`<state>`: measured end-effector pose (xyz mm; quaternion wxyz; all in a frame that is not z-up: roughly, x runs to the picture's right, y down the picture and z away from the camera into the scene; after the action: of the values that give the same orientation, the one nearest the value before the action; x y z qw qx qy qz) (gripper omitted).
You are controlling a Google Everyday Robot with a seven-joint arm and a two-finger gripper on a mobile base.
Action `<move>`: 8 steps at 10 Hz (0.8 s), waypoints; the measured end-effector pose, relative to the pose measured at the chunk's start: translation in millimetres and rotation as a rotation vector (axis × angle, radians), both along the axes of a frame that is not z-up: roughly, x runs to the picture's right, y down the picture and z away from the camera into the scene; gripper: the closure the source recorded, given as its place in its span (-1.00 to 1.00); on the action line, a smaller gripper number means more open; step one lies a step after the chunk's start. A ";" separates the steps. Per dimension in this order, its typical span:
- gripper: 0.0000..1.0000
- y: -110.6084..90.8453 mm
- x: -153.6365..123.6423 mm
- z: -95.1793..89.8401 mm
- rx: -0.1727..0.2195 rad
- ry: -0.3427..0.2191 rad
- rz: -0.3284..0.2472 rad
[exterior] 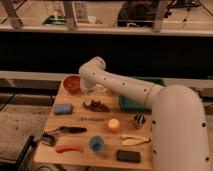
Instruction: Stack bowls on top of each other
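The small red-orange bowl (72, 83) sits at the far left corner of the wooden table (75, 159). The larger dark maroon-purple bowl does not show; it is hidden or out of view. My white arm reaches in from the right and bends down at the back of the table. The gripper (89, 90) hangs just right of the red-orange bowl, by a clear container (101, 90). Most of the gripper is hidden by the arm's wrist.
A green tray (131, 103) lies behind the arm at the back right. On the table are a blue sponge (62, 108), a dark clump (96, 106), an orange fruit (114, 125), a metal cup (139, 119), a blue cup (96, 144), a banana (134, 141), a black block (128, 156), a red stick (67, 148) and a brush (65, 131).
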<state>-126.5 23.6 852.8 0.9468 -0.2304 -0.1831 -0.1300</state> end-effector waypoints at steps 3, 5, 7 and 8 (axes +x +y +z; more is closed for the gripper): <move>-0.60 -13.2 -30.2 28.2 -0.027 -0.070 -0.035; -0.60 -17.4 -45.3 42.2 0.052 -0.107 -0.064; -0.60 -16.8 -55.3 49.5 0.148 -0.126 -0.120; -0.60 -15.8 -60.3 52.6 0.180 -0.124 -0.147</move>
<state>-186.8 7.7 905.4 0.9385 -0.1488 -0.2113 -0.2289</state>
